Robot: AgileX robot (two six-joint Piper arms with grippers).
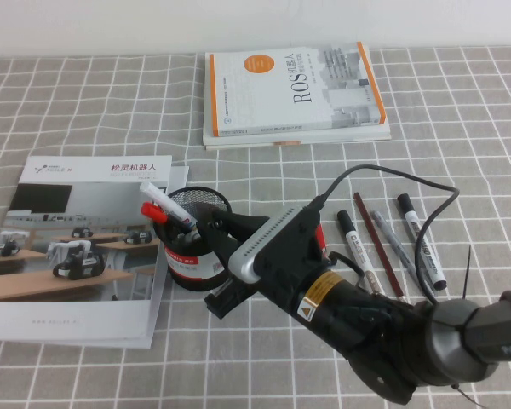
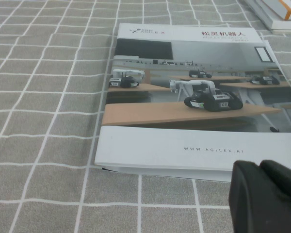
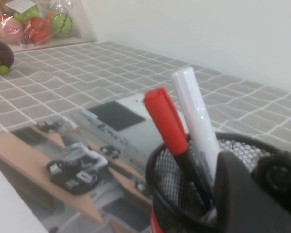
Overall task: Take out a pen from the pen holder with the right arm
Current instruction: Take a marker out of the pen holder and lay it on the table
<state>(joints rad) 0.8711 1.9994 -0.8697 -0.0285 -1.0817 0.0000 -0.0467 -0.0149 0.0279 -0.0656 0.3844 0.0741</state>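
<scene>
Centre frame, right claw (image 1: 213, 228) at rim of black mesh pen holder (image 1: 187, 266), beside red-capped marker (image 1: 152, 210) — grip unclear; verify, lift straight up. Left claw (image 2: 264, 196) lower right of left wrist view — state unclear.

Black metal-mesh pen holder (image 1: 184, 257), glossy paper brochure (image 1: 77, 256), matt cloth tablecloth (image 1: 85, 102).

Inside the pen holder (image 1: 180, 271), the right gripper (image 1: 208, 228) hides the lower ends of the red pen (image 3: 167, 121) and white pen (image 3: 196, 116). At the lower right of the left wrist view, the left gripper (image 2: 266, 199) is mostly cut off.
</scene>
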